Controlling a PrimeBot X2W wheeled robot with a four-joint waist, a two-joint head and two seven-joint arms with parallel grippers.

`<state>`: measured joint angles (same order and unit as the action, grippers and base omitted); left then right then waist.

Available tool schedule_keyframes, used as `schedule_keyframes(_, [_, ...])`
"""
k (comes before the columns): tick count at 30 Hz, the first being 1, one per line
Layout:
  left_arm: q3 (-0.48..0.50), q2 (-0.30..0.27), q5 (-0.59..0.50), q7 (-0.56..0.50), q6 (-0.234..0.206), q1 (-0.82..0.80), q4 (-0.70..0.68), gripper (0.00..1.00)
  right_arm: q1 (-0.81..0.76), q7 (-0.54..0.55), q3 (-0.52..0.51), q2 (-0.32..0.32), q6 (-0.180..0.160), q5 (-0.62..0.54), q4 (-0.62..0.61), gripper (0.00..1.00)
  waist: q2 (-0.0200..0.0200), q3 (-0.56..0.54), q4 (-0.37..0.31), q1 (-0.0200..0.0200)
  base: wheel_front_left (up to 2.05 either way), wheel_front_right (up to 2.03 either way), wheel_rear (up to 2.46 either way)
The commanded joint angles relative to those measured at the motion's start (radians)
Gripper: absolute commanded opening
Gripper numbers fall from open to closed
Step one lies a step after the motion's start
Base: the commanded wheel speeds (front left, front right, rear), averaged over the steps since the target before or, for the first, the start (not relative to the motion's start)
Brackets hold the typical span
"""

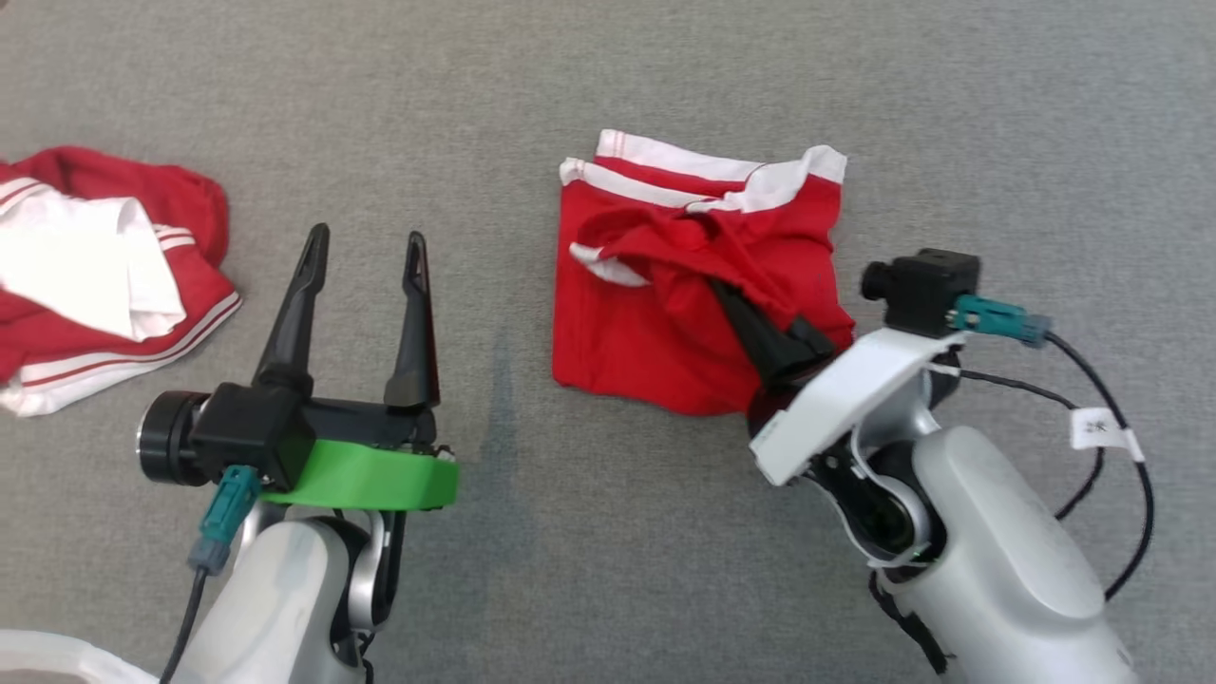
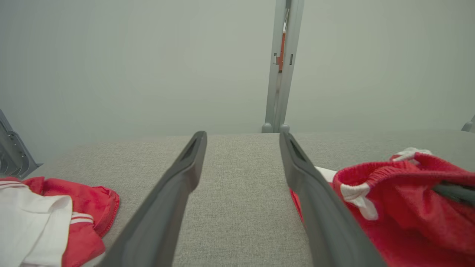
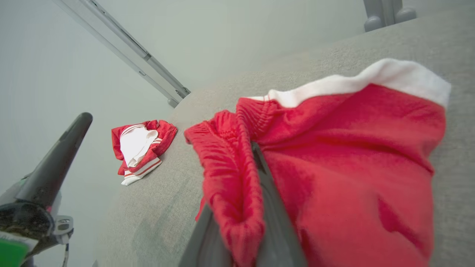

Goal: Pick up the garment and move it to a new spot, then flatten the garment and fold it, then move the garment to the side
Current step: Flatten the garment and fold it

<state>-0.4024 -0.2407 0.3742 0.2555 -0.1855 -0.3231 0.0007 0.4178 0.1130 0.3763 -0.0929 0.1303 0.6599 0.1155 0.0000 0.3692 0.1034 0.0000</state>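
- Right of centre in the head view, the red garment (image 1: 665,332) with white trim is lying crumpled on the grey fabric surface (image 1: 608,66), its white bands pointing toward the top of the frame.
- At the garment's lower right edge, the right gripper (image 1: 719,288) is pinching a raised fold of red cloth. Its 2 dark fingers are pressing together, and their tips are hiding in the fabric.
- Along the bottom centre of the right wrist view, that fold is standing up between the 2 fingers, while the rest of the garment (image 3: 352,155) is spreading across the right half of the frame.
- At the lower left of the head view, the left gripper (image 1: 369,242) is hanging with its 2 fingers spread wide apart, pointing toward the top of the frame.
- Between those fingers in the left wrist view, bare grey cloth is showing, and the garment (image 2: 400,207) is showing past the right-hand finger at the right edge.
- At the far left of the head view, a second red and white garment (image 1: 104,285) is lying bunched, well apart from the first.
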Motion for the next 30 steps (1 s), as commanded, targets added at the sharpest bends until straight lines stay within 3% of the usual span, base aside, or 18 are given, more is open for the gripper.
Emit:
schedule_keyframes(1, [-0.005,0.006,0.004,0.002,0.005,-0.018,0.004,1.00,0.026,-0.010,0.014,0.008,0.001,0.002,0.028,0.00,0.0000,0.022,0.034,0.0000,0.00,0.00,0.00])
schedule_keyframes(9, [-0.017,0.033,-0.002,0.008,0.018,-0.037,0.025,1.00,0.112,-0.174,0.006,0.031,0.001,-0.081,0.191,0.00,0.0000,0.042,0.073,0.0000,0.00,0.00,0.00])
schedule_keyframes(16, [-0.022,0.053,-0.008,0.009,0.035,-0.049,0.041,1.00,0.143,-0.220,0.058,0.040,0.001,-0.106,0.280,0.00,0.0000,0.049,0.078,0.0000,0.00,0.00,0.00])
schedule_keyframes(17, [-0.022,0.054,-0.008,0.009,0.036,-0.050,0.044,1.00,0.145,-0.222,0.072,0.040,0.001,-0.112,0.286,0.04,0.0000,0.049,0.077,0.0000,0.00,0.00,0.00])
schedule_keyframes(18, [-0.022,0.055,-0.009,0.010,0.038,-0.052,0.046,1.00,0.144,-0.224,0.090,0.041,0.001,-0.114,0.292,0.38,0.0000,0.050,0.077,0.0000,0.00,0.00,0.00])
schedule_keyframes(19, [-0.021,0.056,-0.009,0.010,0.041,-0.053,0.048,1.00,0.143,-0.229,0.104,0.041,0.001,-0.119,0.294,0.80,0.0000,0.049,0.076,0.0000,0.00,0.00,0.00])
schedule_keyframes(20, [-0.021,0.058,-0.011,0.010,0.043,-0.054,0.051,1.00,0.142,-0.237,0.125,0.042,0.001,-0.129,0.295,1.00,0.0000,0.049,0.074,0.0000,0.00,0.00,0.00])
schedule_keyframes(26, [-0.015,0.067,-0.018,0.010,0.046,-0.049,0.055,1.00,0.132,-0.300,0.230,0.042,0.001,-0.187,0.273,1.00,0.0000,0.041,0.065,0.0000,0.00,0.00,0.00])
schedule_keyframes(30, [-0.006,0.066,-0.023,0.010,0.048,-0.038,0.057,1.00,0.130,-0.342,0.248,0.031,0.001,-0.243,0.236,1.00,0.0000,0.033,0.054,0.0000,0.00,0.00,0.00])
